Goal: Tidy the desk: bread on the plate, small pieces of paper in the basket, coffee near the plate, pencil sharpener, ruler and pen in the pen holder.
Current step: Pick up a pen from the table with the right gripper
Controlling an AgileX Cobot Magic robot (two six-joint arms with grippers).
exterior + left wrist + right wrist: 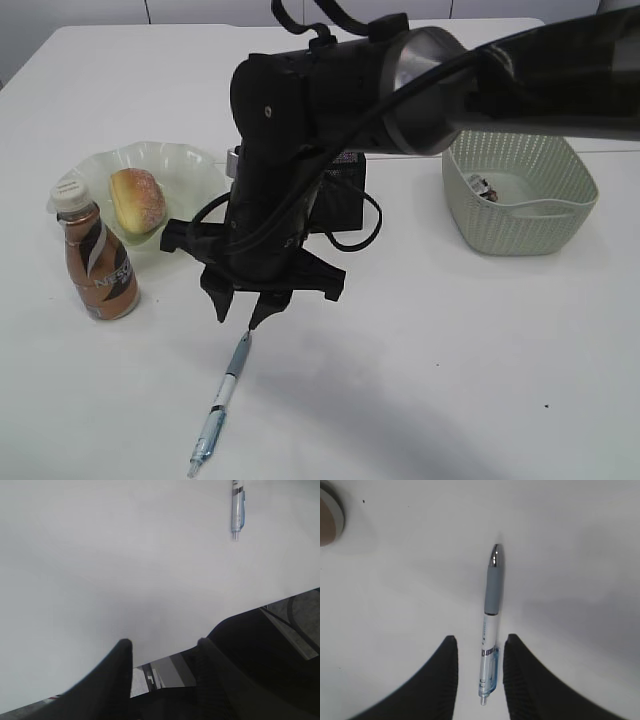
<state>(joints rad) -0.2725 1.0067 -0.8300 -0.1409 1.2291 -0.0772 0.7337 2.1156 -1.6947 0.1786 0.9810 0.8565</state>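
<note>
On the tabletop: you had the clear blue-and-grey pen (490, 630) lying flat.
Right hand (238, 318): spread, fingers above the pen, not pinching.
Left hand (162, 655): spread, holding nothing.

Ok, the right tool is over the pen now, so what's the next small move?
Probably lower the right tool and close. The pen lies flat on the desk below its open fingers, lined up lengthwise, with nothing gripped yet. The tips have not reached the desk yet.
</note>
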